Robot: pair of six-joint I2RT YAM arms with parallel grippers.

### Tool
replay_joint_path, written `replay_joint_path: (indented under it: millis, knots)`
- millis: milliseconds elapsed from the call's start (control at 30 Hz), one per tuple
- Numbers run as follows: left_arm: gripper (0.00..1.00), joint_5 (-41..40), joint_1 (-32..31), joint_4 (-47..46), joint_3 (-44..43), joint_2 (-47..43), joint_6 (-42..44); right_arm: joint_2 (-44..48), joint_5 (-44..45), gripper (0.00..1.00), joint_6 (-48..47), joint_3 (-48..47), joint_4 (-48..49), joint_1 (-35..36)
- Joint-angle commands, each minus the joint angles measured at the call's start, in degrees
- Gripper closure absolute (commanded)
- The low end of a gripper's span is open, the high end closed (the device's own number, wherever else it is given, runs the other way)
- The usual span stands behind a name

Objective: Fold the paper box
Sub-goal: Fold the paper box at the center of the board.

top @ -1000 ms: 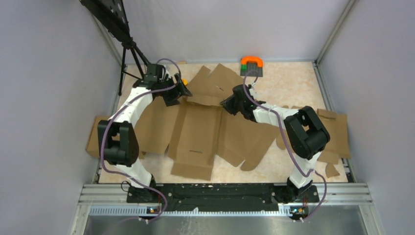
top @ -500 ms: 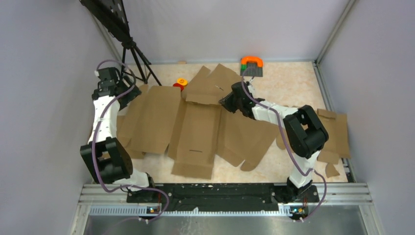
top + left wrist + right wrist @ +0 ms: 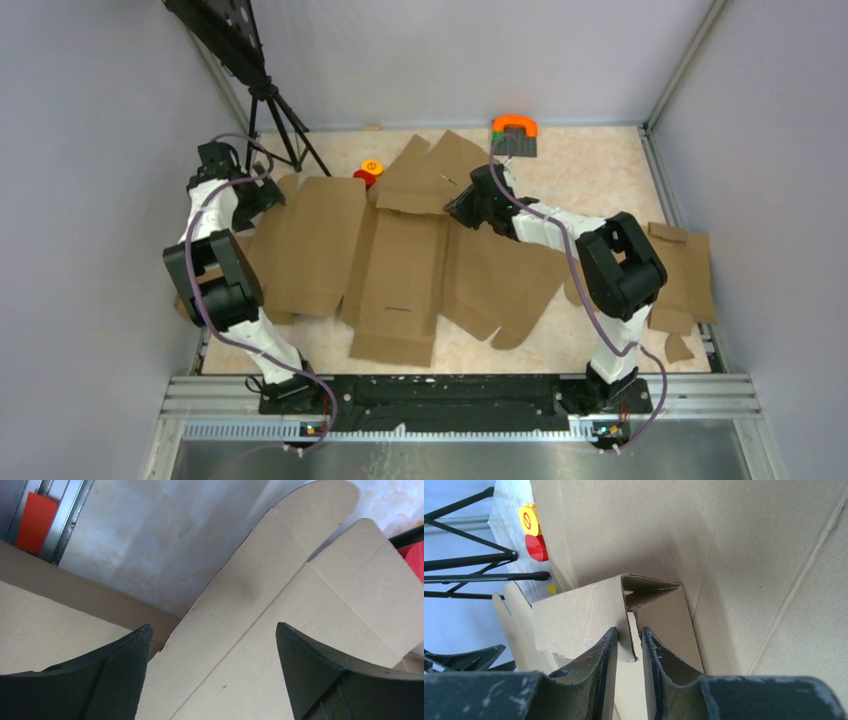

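Two sets of fingers are over the table (image 3: pixel 590 170), and the paper box (image 3: pixel 400 270) lies on it as a big brown sheet, mostly flat, spread across the middle. We see the left fingers (image 3: pixel 258 197) at the far left corner of the sheet, just above it. The right fingers (image 3: pixel 458 212) are at the far edge of the sheet near its middle, where a flap stands up a little. From the top view we get the whole sheet and where both sets of fingers sit, but we cannot tell from there how wide they are. The left wrist view fills that in: the left fingers (image 3: pixel 125 675) stand wide apart with nothing between them. Under the gap lie a rounded flap and a flat panel of the paper box (image 3: pixel 260 645), and we cannot tell if the fingers touch them. The right wrist view shows the right fingers (image 3: pixel 605 655) close together, pinching the thin edge of a bent-up flap of the paper box (image 3: pixel 579 615). That view also shows a red and yellow button (image 3: pixel 534 532) and the legs of a black stand (image 3: pixel 474 560) beyond the sheet. Only the top view shows the smaller brown pieces (image 3: pixel 690 270) lying at the right side of the table, well apart from the fingers.
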State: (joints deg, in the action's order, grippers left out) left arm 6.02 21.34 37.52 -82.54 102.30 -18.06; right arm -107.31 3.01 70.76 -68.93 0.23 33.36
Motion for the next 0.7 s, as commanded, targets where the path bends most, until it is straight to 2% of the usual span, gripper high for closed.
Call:
replay_joint_path:
  millis: [0,133,267,400,467,633,667]
  knots:
    - [0.07,2.3,0.2,-8.5,3.1,-4.0,4.1,-0.4,-0.7,0.76,-2.5,-3.3,-2.1,0.8]
    - [0.09,3.5,0.6,-7.8,1.4,-1.5,2.9,0.1,-0.3,0.76,-2.5,-3.0,-2.1,0.8]
    - [0.20,7.6,1.6,-2.7,-1.8,2.9,0.1,0.4,-0.1,0.77,-2.5,-3.2,-2.6,0.8]
    - [0.27,13.8,2.1,-4.0,-0.1,3.5,-1.6,0.7,0.1,0.77,-2.4,-2.8,-2.8,0.8]
    - [0.35,16.7,2.1,-5.3,1.3,2.8,-2.1,0.9,0.2,0.77,-2.2,-2.7,-2.9,0.8]
    - [0.65,20.0,2.1,-6.1,2.9,0.9,-2.3,0.8,0.6,0.77,-2.2,-2.6,-2.6,0.7]
    - [0.67,20.0,2.1,-6.2,3.2,0.4,-2.5,0.7,0.7,0.77,-2.3,-2.7,-2.5,0.7]
